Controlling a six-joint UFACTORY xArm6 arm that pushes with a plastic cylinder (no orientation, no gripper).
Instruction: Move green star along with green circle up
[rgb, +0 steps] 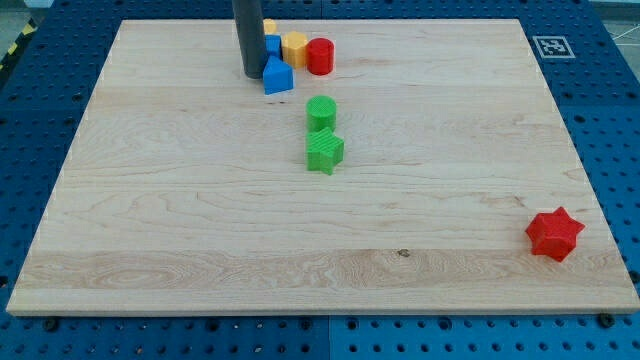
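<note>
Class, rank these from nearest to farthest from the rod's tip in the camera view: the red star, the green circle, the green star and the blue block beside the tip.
From my tip:
1. Blue block, right beside it.
2. Green circle, below-right.
3. Green star, just under the circle.
4. Red star, far bottom right.

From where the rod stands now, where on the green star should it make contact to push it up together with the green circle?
Press my tip on the green star's bottom edge, coming from the view's bottom, centred. The green circle sits directly above the star, touching or nearly so, so a straight push toward the view's top should carry both. My tip is now up-left of them, beside the blue block, and would probably need to circle round.
</note>
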